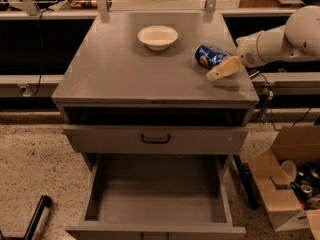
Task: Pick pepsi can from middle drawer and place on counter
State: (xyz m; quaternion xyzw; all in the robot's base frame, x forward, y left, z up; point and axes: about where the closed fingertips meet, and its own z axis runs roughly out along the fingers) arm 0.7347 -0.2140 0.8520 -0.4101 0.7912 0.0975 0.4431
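The light is warm and rather dim, coming from overhead, so the counter [125, 69] carries a soft sheen near its back edge. The gap beneath it and the rear of the open middle drawer [157, 194] sink into deep shadow. My gripper [225, 68], over the counter's right side just beside the pepsi can [210, 56], casts a faint shadow under itself, and the white bowl [157, 36] is the brightest spot.
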